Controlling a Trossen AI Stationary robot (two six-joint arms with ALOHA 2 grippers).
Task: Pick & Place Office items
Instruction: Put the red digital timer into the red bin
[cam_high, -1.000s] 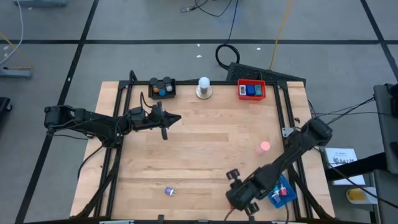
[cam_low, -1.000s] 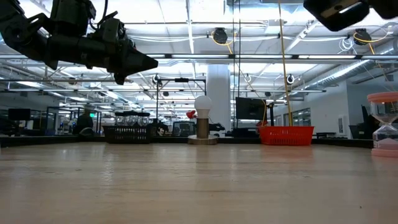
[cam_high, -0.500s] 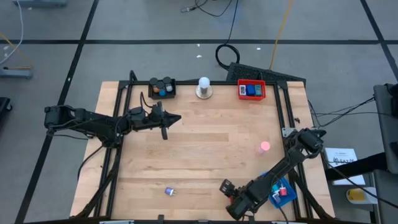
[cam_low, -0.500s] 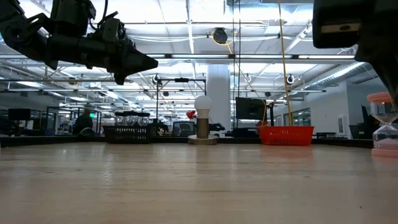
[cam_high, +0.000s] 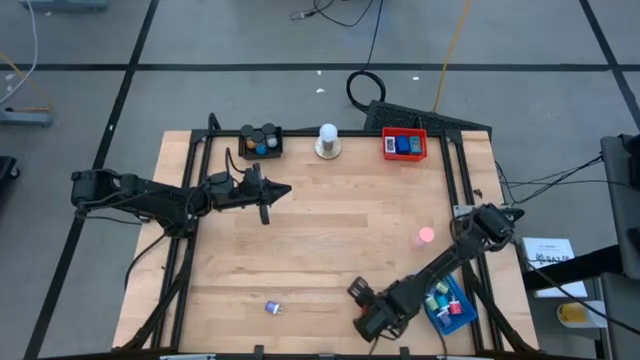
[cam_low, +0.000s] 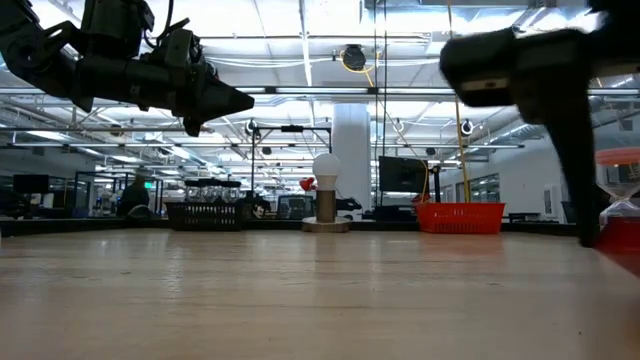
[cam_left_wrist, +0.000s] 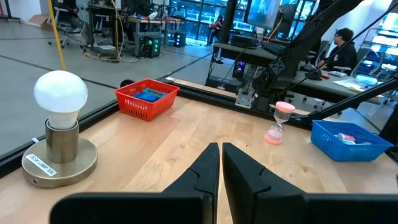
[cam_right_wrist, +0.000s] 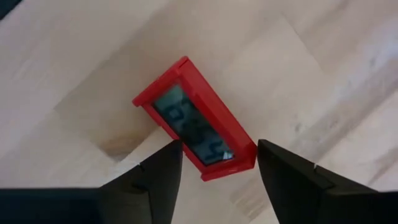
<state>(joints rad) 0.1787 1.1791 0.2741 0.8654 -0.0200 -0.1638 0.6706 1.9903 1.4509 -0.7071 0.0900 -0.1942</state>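
- Two arms on this rig, and only the right one looks busy at this point.
- Right gripper (cam_right_wrist: 214, 171) is down low over the near edge of the desk (cam_high: 330, 240), fingers spread fairly wide with nothing held between them.
- Its wrist camera looks straight down on a flat red rectangle (cam_right_wrist: 194, 119) with a grey display window, lying flat on the wood. Pretty sure that's one of the office items.
- The bit that matters: the red rectangle has its near end between the gripper's fingertips, the rest ahead of them. One short end is roughly level with the tips.
- Its long axis runs diagonally compared with the line between the two fingers, so the jaws aren't square to the narrow sides. My guess is the wrist needs a small twist plus a nudge forward before closing, or it'll catch a corner and spin the thing.
- From above I can't make out the red rectangle at all, the right arm covers that spot.
- Left gripper (cam_left_wrist: 220, 163) hangs above the far-left part of the desk with fingers pressed together and empty, well apart from the action. The right arm is clearly the nearer one.
- Other stuff: blue tray (cam_high: 452, 305) just beside the right arm, red tray (cam_high: 404, 145) and black tray (cam_high: 260, 141) along the far edge, pink sand timer (cam_high: 426, 236) standing near the right side, and a tiny clip-like item (cam_high: 273, 308) alone near the front edge.
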